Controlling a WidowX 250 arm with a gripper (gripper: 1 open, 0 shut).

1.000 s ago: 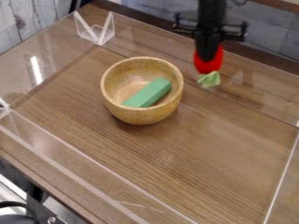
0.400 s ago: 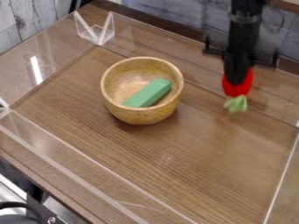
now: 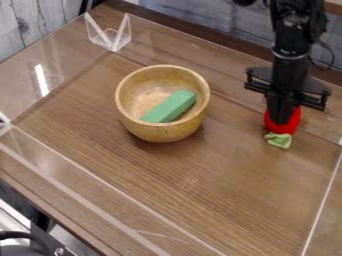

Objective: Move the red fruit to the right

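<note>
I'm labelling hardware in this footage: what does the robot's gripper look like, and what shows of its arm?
The gripper is dark, near black, with a wide, blocky body and short fingers below. Thin dark cabling seems to loop beside it; markings are too blurred to tell.

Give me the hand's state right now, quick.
Hand: closed on the red fruit.

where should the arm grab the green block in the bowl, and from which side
Best taken from above, with the fingers closing across its narrow width near the middle of the green block. It is long and slim and lies slantwise inside the round bowl, so gripping its long sides probably keeps the fingers off the raised rim.
</note>
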